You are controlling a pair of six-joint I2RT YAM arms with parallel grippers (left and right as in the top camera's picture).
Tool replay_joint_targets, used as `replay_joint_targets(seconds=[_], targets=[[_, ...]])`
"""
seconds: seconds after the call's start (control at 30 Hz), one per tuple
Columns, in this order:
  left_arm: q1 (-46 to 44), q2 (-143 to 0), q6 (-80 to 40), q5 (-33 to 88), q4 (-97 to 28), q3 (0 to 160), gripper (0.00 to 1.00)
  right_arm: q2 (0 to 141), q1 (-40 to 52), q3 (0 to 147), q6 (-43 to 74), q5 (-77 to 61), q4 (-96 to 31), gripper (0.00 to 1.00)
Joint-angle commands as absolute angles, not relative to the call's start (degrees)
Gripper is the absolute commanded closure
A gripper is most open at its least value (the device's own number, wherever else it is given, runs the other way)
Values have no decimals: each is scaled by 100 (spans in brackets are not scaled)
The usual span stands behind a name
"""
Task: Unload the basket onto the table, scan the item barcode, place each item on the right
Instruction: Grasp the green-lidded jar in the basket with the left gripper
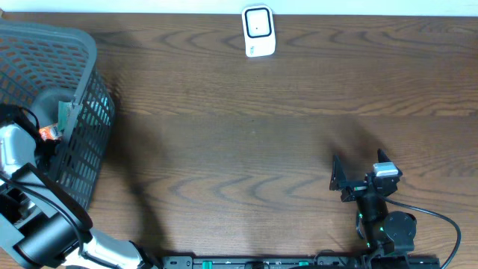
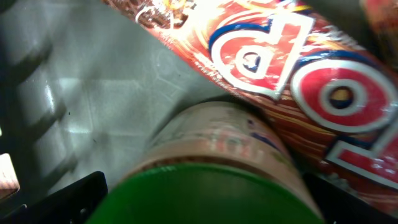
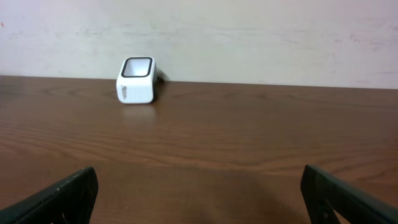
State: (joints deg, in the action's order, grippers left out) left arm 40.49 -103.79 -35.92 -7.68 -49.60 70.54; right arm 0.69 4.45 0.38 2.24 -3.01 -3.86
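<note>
My left gripper (image 2: 205, 202) is down inside the grey mesh basket (image 1: 84, 67), open, with its black fingers (image 2: 68, 196) on either side of a round tub with a green lid (image 2: 217, 186) and a pale label. Whether the pads touch the tub cannot be told. A red snack bag (image 2: 298, 68) with big white and blue letters lies against the tub. No barcode shows. The white scanner (image 1: 258, 31) stands at the table's far edge, also in the right wrist view as the scanner (image 3: 136, 79). My right gripper (image 1: 358, 170) rests open at the near right with nothing in it.
The basket fills the table's left end and its tall walls surround my left arm (image 1: 30, 224). A green packet (image 1: 69, 112) and something orange (image 1: 48, 133) show inside it. Bare wooden table (image 1: 246, 142) lies between basket, scanner and right arm.
</note>
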Motion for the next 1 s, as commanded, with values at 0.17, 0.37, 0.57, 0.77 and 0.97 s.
replay_joint_targets(seconds=[0.17,0.37,0.57,0.77,0.97], targets=[[4342,-10374,-3522,-834,-4853,6954,4,38,421,32,161,-294,-408,1],[4381,-10372,-3540,-777,-4915,6954,25,38,421,32,163,-294,-410,1],[4381,-10333,-3538,-735,-4993,7111,33,38,421,32,161,-294,-410,1],[4381,-9948,-3406,-196,-5321,7743,33,38,421,32,161,-294,-408,1],[4381,-9015,-3363,504,-5653,8774,33,38,421,32,161,-294,-408,1]])
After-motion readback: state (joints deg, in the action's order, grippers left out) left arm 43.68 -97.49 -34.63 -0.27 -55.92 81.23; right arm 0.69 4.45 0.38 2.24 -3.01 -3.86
